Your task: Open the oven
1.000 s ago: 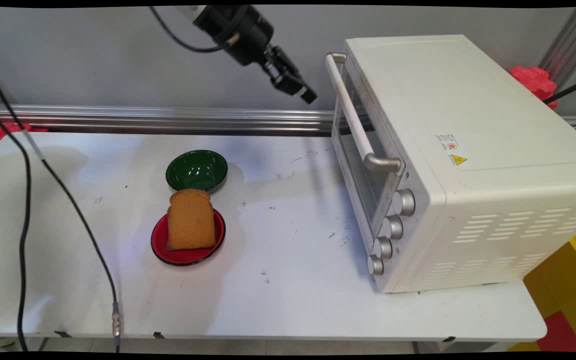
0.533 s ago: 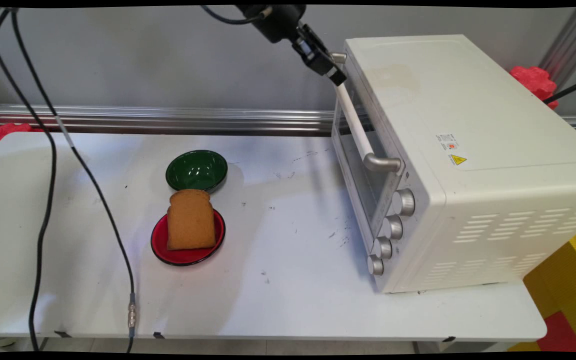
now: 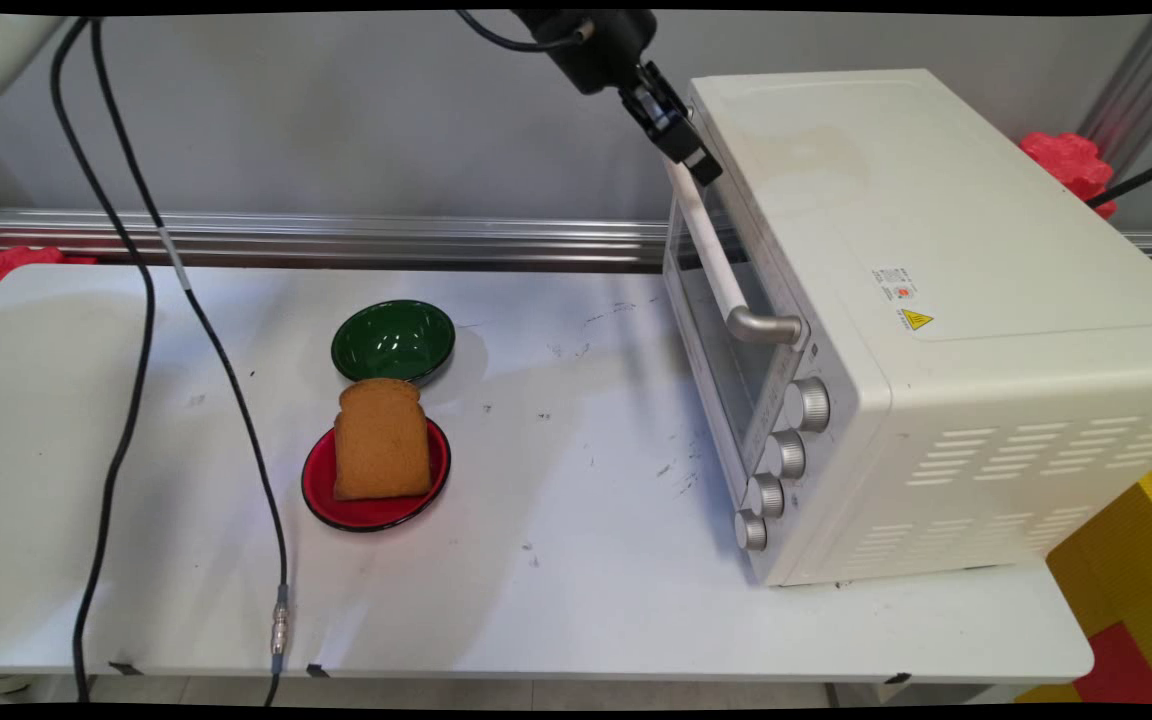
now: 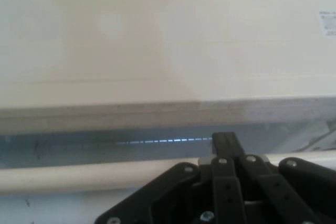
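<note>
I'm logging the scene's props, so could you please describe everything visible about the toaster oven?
The toaster oven is a cream-white metal box standing on the table's right side, glass door shut and facing left. A white bar handle on silver brackets crosses the door; four silver knobs line its near end. Vent slots mark the side, stickers the top. The gripper is at the handle's far end.

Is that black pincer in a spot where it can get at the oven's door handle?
Probably yes. The pincer sits right at the far end of the toaster oven's handle, and nothing lies between them.
</note>
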Motion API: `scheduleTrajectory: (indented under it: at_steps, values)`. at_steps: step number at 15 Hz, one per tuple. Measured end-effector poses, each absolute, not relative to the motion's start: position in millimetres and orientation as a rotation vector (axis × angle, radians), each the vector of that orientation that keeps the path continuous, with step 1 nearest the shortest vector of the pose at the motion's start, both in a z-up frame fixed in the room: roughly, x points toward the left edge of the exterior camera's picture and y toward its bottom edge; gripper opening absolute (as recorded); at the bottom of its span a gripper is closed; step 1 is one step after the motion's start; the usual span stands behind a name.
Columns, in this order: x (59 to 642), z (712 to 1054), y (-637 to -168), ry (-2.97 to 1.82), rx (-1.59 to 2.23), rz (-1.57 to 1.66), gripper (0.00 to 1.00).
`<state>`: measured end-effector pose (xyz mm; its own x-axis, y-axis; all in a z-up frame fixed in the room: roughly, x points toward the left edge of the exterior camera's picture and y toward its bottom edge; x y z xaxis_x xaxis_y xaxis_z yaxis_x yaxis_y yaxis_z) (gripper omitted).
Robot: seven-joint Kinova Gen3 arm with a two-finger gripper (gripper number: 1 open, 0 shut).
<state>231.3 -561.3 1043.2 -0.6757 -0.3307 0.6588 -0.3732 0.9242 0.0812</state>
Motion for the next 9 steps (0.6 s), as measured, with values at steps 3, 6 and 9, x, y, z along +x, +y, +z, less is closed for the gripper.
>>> scheduleTrajectory:
  at_steps: [3,6,9]
  values:
    - [224,1037,-569,-2.376,0.511,0.081,0.0]
    - [218,1032,-575,-2.383,0.52,0.085,0.0]
    - [215,1028,-580,-2.389,0.526,0.092,0.0]
